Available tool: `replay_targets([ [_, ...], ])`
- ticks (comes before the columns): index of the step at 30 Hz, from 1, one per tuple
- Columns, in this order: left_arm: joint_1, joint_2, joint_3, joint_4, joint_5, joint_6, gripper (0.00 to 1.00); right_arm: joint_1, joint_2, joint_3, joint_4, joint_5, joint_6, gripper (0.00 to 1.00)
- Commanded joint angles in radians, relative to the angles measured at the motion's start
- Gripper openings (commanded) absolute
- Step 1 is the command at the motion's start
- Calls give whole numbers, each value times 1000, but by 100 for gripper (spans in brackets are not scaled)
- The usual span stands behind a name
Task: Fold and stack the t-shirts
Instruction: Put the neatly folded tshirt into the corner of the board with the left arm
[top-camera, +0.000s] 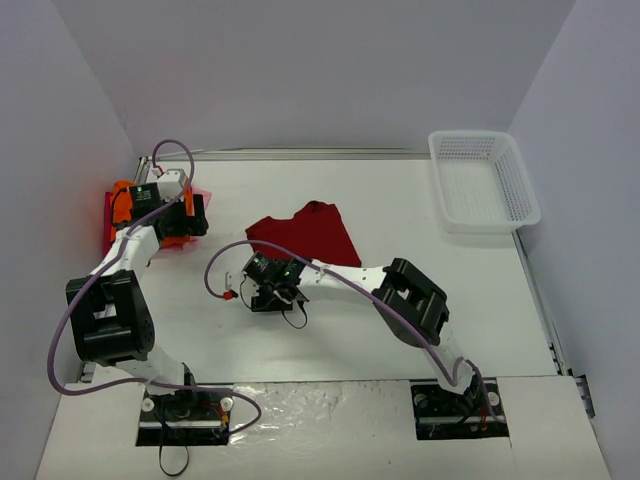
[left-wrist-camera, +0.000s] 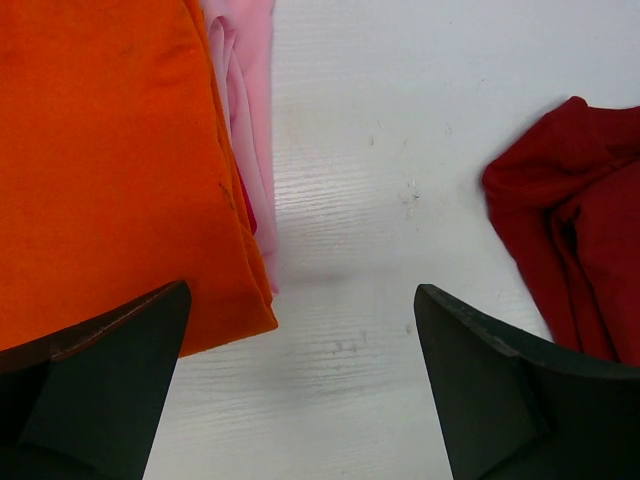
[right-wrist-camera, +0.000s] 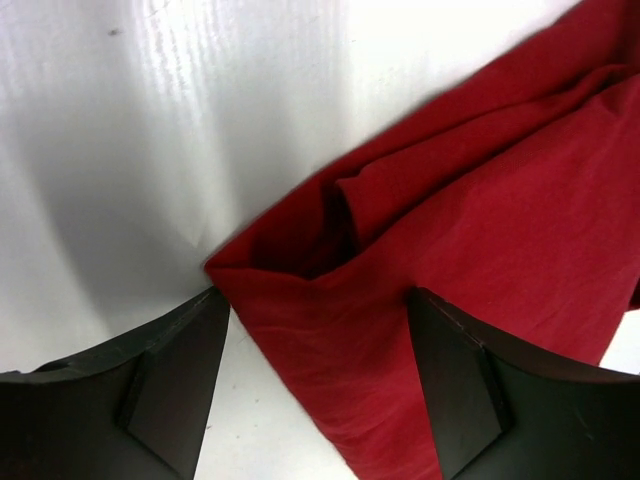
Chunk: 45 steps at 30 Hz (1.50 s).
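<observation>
Worktop (top-camera: 400, 330) white. The dark red t-shirt (top-camera: 312, 232), the largest piece, lies mid-worktop, rumpled, with loose folds overlapping.

Right hand (right-wrist-camera: 315, 300) is low over its near corner. The fingers are parted on either side of the cloth edge and not clenched; nothing is grasped.

Step, by my reading: taking up the red shirt to fold it. Next move needs the fingers to pinch that corner cleanly, one layer only, then draw it flat.

White mesh basket (top-camera: 483, 180) sits in the far right corner, well apart.

Orange t-shirt (left-wrist-camera: 100, 160) is folded on top of the pink t-shirt (left-wrist-camera: 245, 90) at the left edge.

Left hand (left-wrist-camera: 300, 300) is released, wide, beside that stack. Nothing blocks the way.
</observation>
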Motion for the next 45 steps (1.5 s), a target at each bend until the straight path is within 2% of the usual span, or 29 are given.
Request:
replay_targets([
  [1,3,-54,33,-8,23,-11,94,-14,25,34,21,66,3,68],
  [7,1,-53,35,-12,31,-11,94,-22,48,45,32,69,3,57],
  [10,3,-51,33,-12,34,-11,94,-23,57,48,31,72,3,44],
  [11,1,-53,33,-12,34,-11,94,-26,56,45,31,74,3,35],
  [13,0,-53,33,-11,40,-11,94,-28,54,42,31,78,2,26],
  [14,0,-50,33,-9,43,-11,94,-31,51,39,32,81,-1,12],
  [16,-14,-44,38,-12,42,-11,94,-40,42,35,31,92,-6,1],
  [21,-71,42,151,-144,40,-11,94,-104,-2,60,27,114,-6,0],
  [27,-88,97,229,-205,195,-82,94,-181,-48,91,20,121,2,0],
  [32,-108,159,274,-227,270,-149,94,-198,-41,124,9,129,8,0],
  [34,-108,203,292,-215,362,-221,94,-198,-30,143,-9,123,14,0],
  [37,-108,255,285,-94,501,-383,95,-197,-15,184,-41,115,22,0],
  [38,-117,266,253,35,528,-499,94,-197,-7,198,-54,108,25,0],
  [41,-167,295,228,197,557,-635,94,-193,1,206,-68,111,28,0],
  [45,-258,386,260,216,551,-715,94,-193,-10,195,-69,123,23,0],
])
